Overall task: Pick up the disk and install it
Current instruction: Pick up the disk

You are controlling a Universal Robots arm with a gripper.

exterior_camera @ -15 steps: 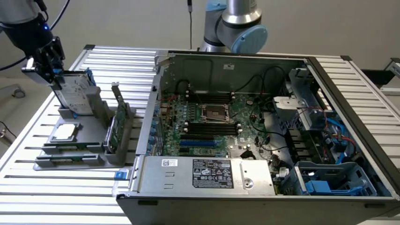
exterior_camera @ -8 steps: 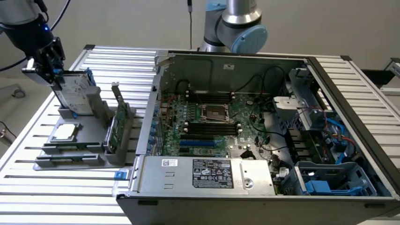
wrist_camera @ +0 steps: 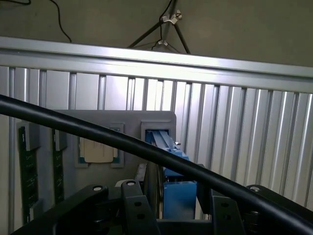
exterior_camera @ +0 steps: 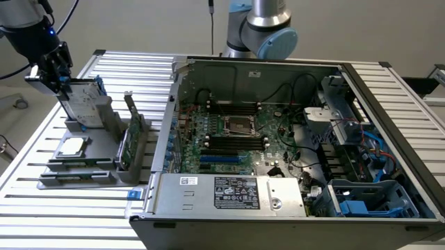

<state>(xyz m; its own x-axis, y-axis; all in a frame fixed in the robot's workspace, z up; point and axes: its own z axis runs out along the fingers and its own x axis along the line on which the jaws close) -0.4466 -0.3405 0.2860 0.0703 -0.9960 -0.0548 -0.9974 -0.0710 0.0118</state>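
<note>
The exterior view takes in the whole layout. The hand [exterior_camera: 59, 83] sits at the exterior view's far left, over a grey holder [exterior_camera: 104, 117] on the slatted metal surface [exterior_camera: 41, 219]. The disk [exterior_camera: 87, 107] stands on edge in that holder, leaning slightly, with its white label facing outward and its blue carrier showing along the edges. The hand is at the disk's upper corner.

In front of the disk a small square chip [exterior_camera: 73, 147] lies flat in a recess of the holder. Just beside it, toward the exterior view's right, a green circuit card [exterior_camera: 132, 140] stands upright. Further right sits the open computer case [exterior_camera: 389, 94], with its motherboard [exterior_camera: 236, 135] exposed and a labelled power supply [exterior_camera: 230, 195] along the near side. The arm [exterior_camera: 264, 26] rises behind the case.

The wrist view looks down along the hand [wrist_camera: 176, 210] and settles the grip. The black fingers [wrist_camera: 134, 208] stand on either side of the disk [wrist_camera: 178, 196], whose blue carrier and thin metal edge run between them. A sliver of space shows between the carrier and one finger, so the hand is open and straddles the disk without clamping it. This view also shows the chip [wrist_camera: 98, 149] from above, two dark green memory sticks [wrist_camera: 27, 166] lying in the holder [wrist_camera: 132, 120], and a black cable [wrist_camera: 146, 152] crossing in front of the camera.
</note>
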